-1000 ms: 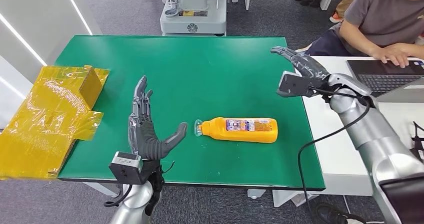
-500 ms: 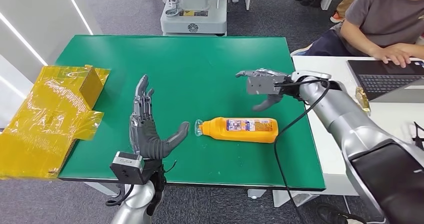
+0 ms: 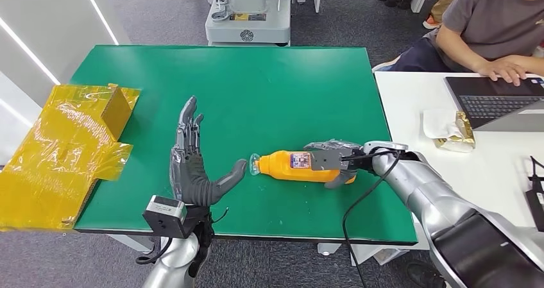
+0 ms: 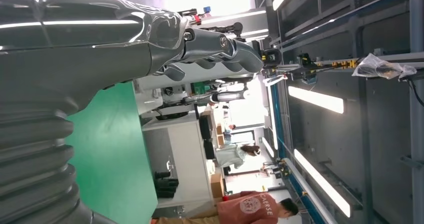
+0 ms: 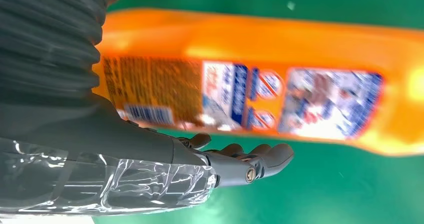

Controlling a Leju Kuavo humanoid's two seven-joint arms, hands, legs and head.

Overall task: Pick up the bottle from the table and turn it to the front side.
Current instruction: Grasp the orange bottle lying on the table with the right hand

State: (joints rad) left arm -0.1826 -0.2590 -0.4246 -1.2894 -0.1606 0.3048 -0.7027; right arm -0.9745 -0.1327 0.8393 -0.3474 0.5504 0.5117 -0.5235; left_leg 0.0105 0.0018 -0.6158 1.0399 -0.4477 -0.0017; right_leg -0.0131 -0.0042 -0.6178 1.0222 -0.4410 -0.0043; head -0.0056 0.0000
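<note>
An orange bottle [image 3: 289,165] with a printed label lies on its side on the green table [image 3: 256,89], its clear cap pointing toward my left hand. My right hand [image 3: 330,161] straddles the bottle's base end, fingers on the far side and thumb on the near side. In the right wrist view its fingers [image 5: 240,159] lie stretched along the bottle [image 5: 280,59], not clamped around it. Just left of the cap my left hand [image 3: 192,166] stands open, palm facing right and thumb near the cap; the left wrist view shows that hand [image 4: 100,49] holding nothing.
A crumpled yellow foil bag [image 3: 70,147] with a box covers the table's left edge. At the right stands a white table [image 3: 410,108] with a laptop [image 3: 494,99], a foil packet [image 3: 452,133] and a seated person [image 3: 494,25]. A machine base [image 3: 249,12] stands beyond the table.
My right arm has swung down and left from above the white table's edge onto the bottle's base end. The left hand has edged slightly toward the cap. The bottle has stayed in place.
</note>
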